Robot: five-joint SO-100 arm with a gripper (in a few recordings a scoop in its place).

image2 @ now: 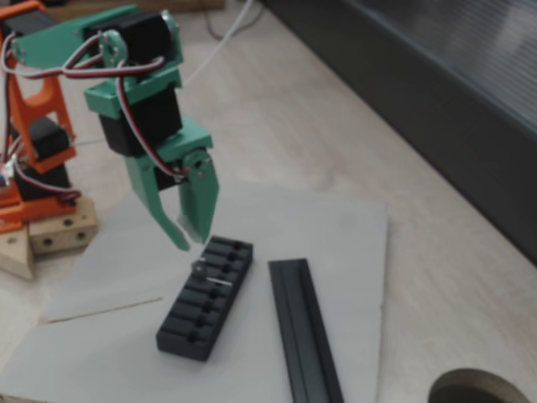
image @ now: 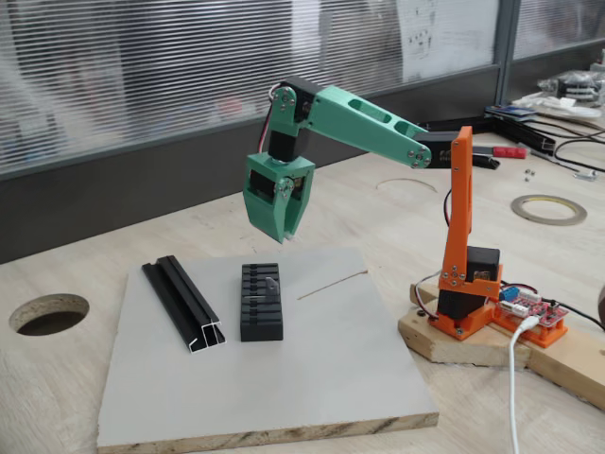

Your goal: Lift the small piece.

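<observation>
The small piece (image: 271, 282) (image2: 200, 269) is a tiny silvery bit lying on top of the black ribbed block (image: 261, 307) (image2: 201, 306), near the block's far end. The block rests on a grey board (image: 312, 369) (image2: 336, 243). My green gripper (image: 281, 236) (image2: 191, 241) hangs pointing down just above that end of the block, clear of the piece. Its fingers are a little apart at the tips, with nothing between them.
A long black channel rail (image: 184, 305) (image2: 304, 336) lies on the board beside the block. A thin sliver (image: 333, 283) lies on the board's other side. The arm's orange base (image: 463, 303) stands on wooden blocks. A round hole (image: 49, 313) is cut into the table.
</observation>
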